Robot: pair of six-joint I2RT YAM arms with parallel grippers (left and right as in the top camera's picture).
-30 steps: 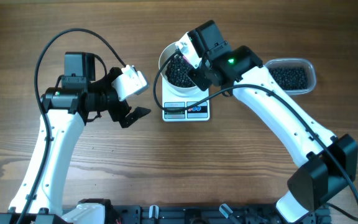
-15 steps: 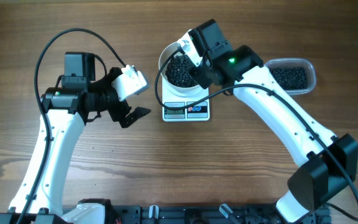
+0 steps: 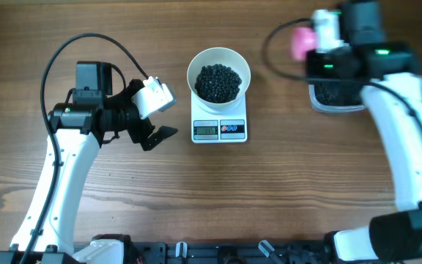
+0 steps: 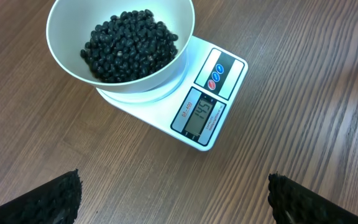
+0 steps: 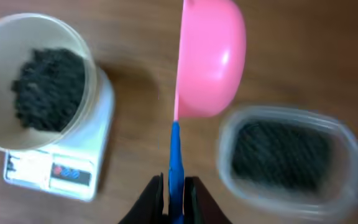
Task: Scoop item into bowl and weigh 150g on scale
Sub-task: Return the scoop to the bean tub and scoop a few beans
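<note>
The white bowl (image 3: 245, 67) stands on the scale (image 3: 220, 130) with a heap of black beans (image 3: 218, 82) in it. The left wrist view shows the same bowl (image 4: 67, 37), beans (image 4: 129, 43) and scale (image 4: 207, 112), whose display is lit. My left gripper (image 3: 156, 138) hovers left of the scale, open and empty (image 4: 174, 196). At the back right my right gripper (image 5: 175, 186) is shut on the blue handle (image 5: 175, 152) of a pink scoop (image 5: 210, 59). The scoop (image 3: 300, 42) hangs between the bowl and the tub, tilted on its side.
A clear plastic tub (image 5: 347, 143) of more black beans lies at the right. In the overhead view the tub (image 3: 343, 108) is mostly hidden under my right arm. Bare wooden table surrounds the scale.
My right arm has swung from over the bowl to the right, carrying the scoop to beside the tub. The bowl is now uncovered. The left arm has not moved.
</note>
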